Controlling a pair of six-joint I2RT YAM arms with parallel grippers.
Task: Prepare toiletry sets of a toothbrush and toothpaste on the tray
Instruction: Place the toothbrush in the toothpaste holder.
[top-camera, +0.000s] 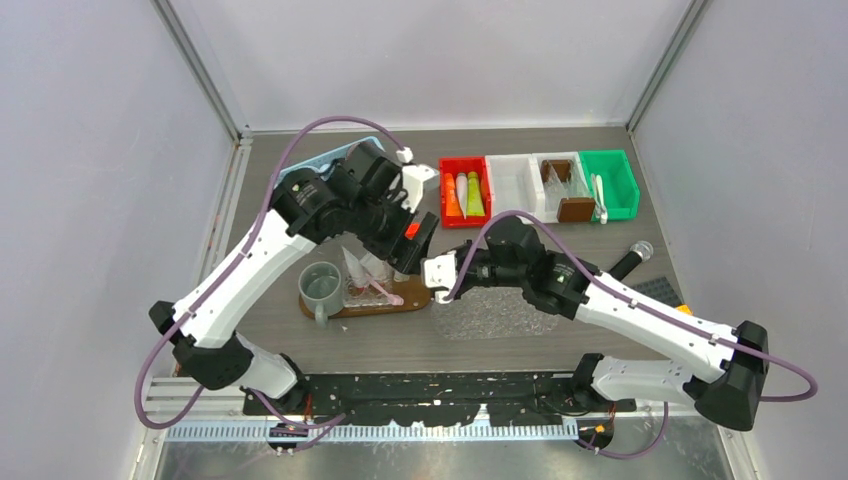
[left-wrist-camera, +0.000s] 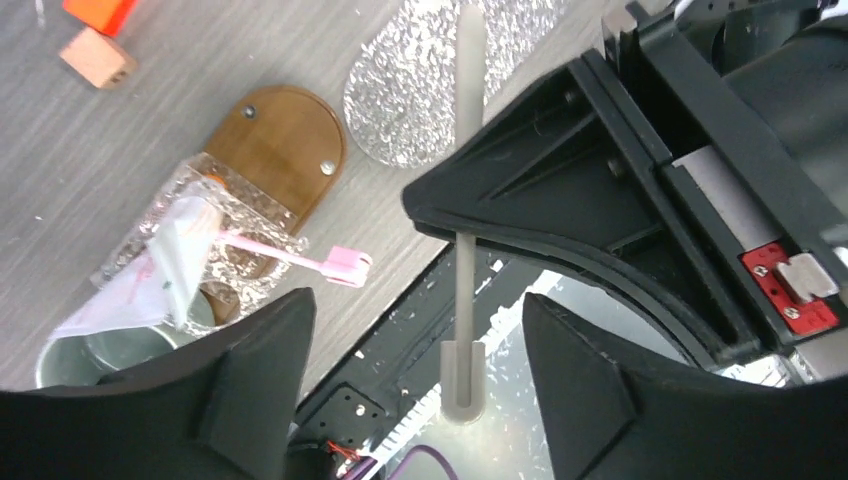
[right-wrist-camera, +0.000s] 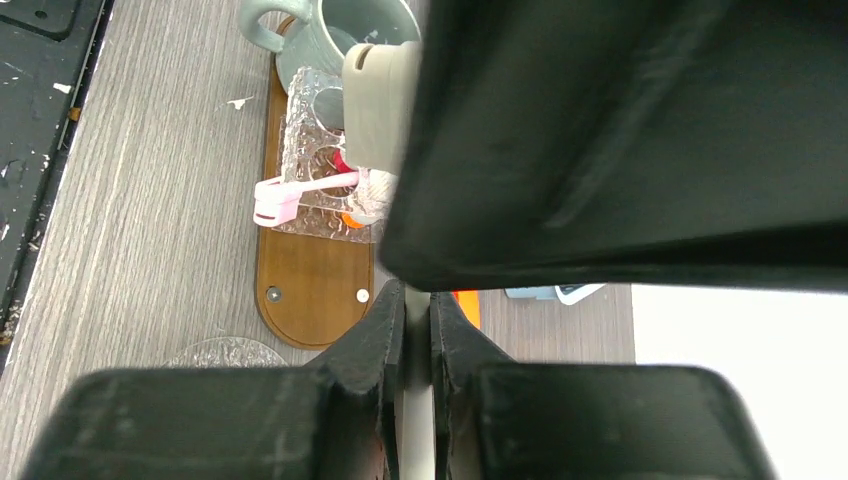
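My right gripper (right-wrist-camera: 418, 290) is shut on the handle of a pale grey toothbrush (left-wrist-camera: 466, 260). Its head (left-wrist-camera: 463, 385) hangs between the open fingers of my left gripper (left-wrist-camera: 415, 310), without touching them. In the top view the left gripper (top-camera: 415, 235) and the right gripper (top-camera: 437, 272) meet just right of the wooden tray (top-camera: 405, 300). The tray carries a grey-green mug (top-camera: 321, 285), white toothpaste tubes (top-camera: 357, 270) and a pink toothbrush (left-wrist-camera: 300, 260) in a clear textured glass holder (right-wrist-camera: 310, 130). The mug (right-wrist-camera: 350, 30) and the pink toothbrush (right-wrist-camera: 300, 190) also show in the right wrist view.
A row of bins stands at the back: red (top-camera: 465, 215) with tubes, white (top-camera: 510, 182), one with brown blocks (top-camera: 562, 185), green (top-camera: 612, 185) with a toothbrush. A clear glass dish (top-camera: 490, 308) lies right of the tray. A light-blue item (top-camera: 330, 158) sits at the back left.
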